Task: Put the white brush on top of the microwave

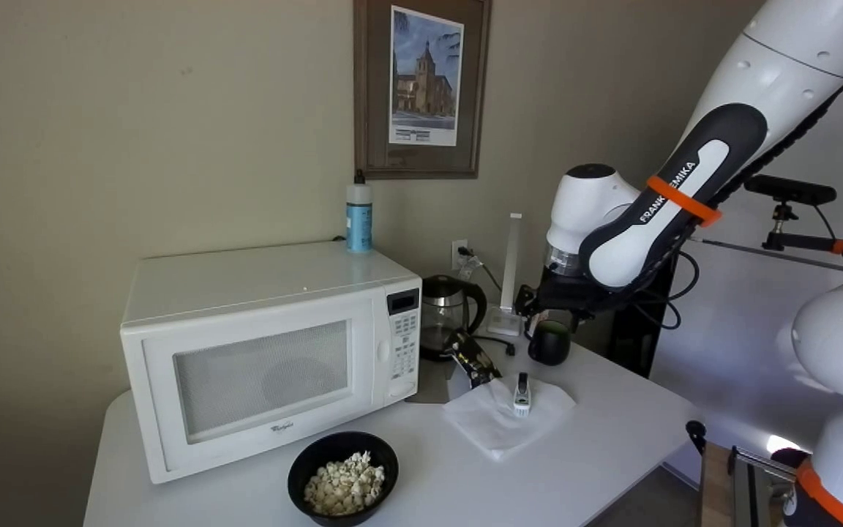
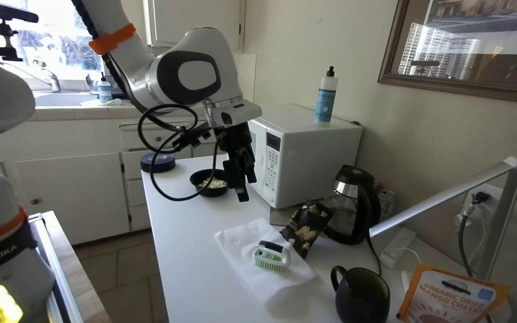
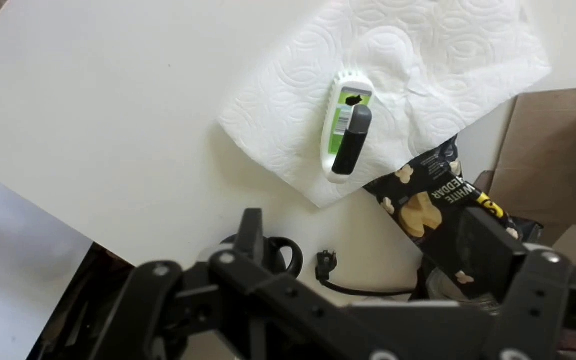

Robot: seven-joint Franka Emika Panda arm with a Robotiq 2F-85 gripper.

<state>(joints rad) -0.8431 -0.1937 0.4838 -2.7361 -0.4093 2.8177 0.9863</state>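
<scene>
White table (image 2: pixel 191 269) by a beige wall (image 1: pixel 63 183): one white brush (image 3: pixel 343 125), bristles down on one paper towel (image 3: pixel 288 100), likely light, stiff and sturdy, its dark handle (image 3: pixel 354 140) perhaps slippery and best taken across the middle. One gripper (image 3: pixel 365 215), fingers apart, holding nothing. Also counted: one microwave (image 1: pixel 268 373), one bottle (image 1: pixel 359 223) standing on the microwave, one kettle (image 2: pixel 348 213), one mug (image 2: pixel 361 296), one black snack bag (image 2: pixel 308 224), one orange pouch (image 2: pixel 453 296), one bowl of popcorn (image 1: pixel 334 442).

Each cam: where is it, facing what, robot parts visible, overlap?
An exterior view: opposite the microwave, facing its door; arm at right.
An exterior view: near the mug, looking along the table toward the sink; arm left, gripper central.
Wrist view: wrist-mounted, looking down at the white brush on paper towel; gripper fingers at bottom.
Both exterior views share white brush, microwave, popcorn bowl.
</scene>
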